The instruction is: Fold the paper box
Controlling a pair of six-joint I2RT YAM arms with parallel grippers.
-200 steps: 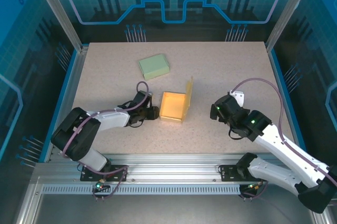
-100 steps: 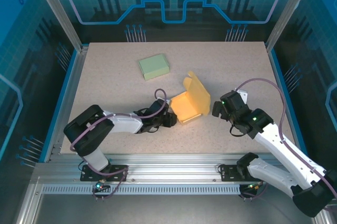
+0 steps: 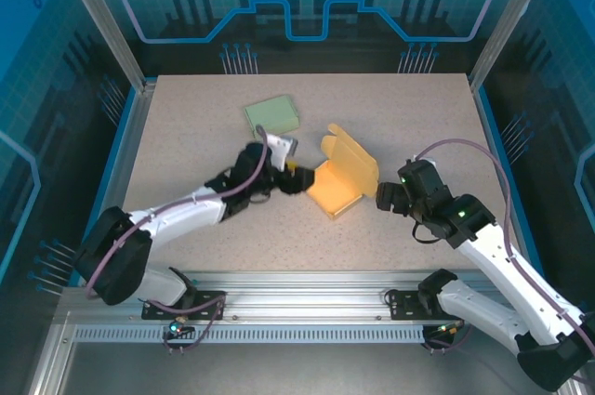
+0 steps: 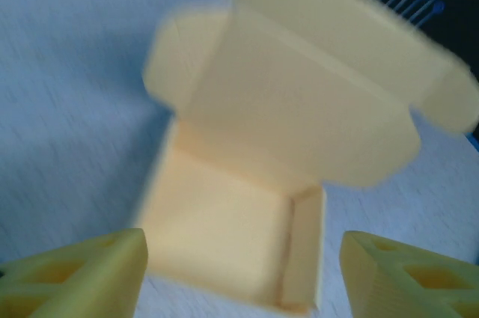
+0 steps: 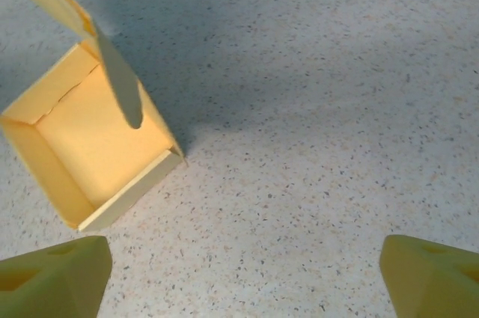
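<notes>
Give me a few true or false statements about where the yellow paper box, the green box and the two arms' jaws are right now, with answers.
1. The yellow box has its lid raised open. True.
2. The green box sits inside the yellow box. False: it lies apart on the table, farther back.
3. The right jaws are shut on the lid. False: they stand open over bare table.
4. The left jaws are open, with the yellow box just ahead of them. True.
</notes>
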